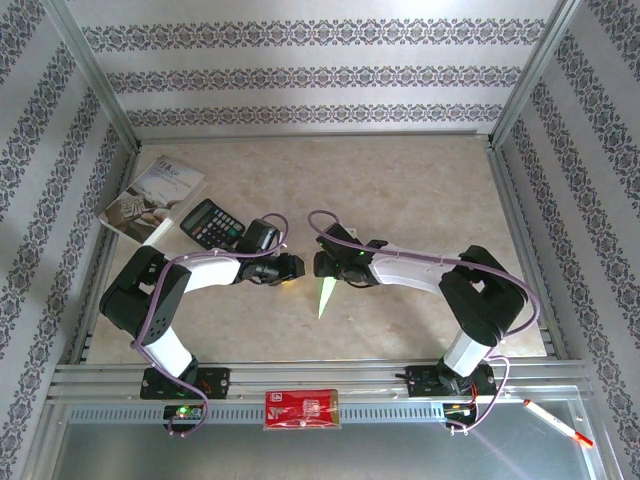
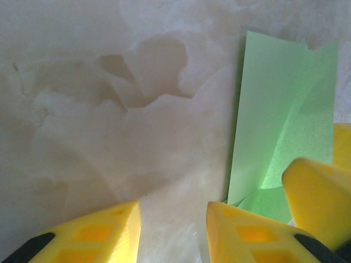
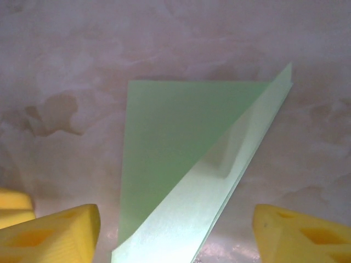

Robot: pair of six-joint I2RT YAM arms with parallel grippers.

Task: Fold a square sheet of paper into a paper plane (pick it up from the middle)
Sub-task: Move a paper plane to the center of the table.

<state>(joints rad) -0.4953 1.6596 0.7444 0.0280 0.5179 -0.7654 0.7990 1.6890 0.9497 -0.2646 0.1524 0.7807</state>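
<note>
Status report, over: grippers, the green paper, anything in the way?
Left fingers apart, empty, beside the green paper. Right fingers wide apart, astride it, not gripping. Paper folded, on table, tapering to a point. Calculator, booklet off left, clear.

Robot test cell, prob. a lab: alu frame posts (image 1: pixel 97 80) w/ patterned wallpaper panels (image 1: pixel 310 75) box in the marble-look worktop (image 1: pixel 420 190) beyond the jaws; slotted rail (image 1: pixel 380 375) behind them carries left arm base (image 1: pixel 180 383) & right arm base (image 1: pixel 452 380).

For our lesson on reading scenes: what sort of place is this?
Probably a robot test cell: left arm and right arm bolted to a metal rail, an aluminium frame around the marble-look tabletop, patterned backdrop walls.
</note>
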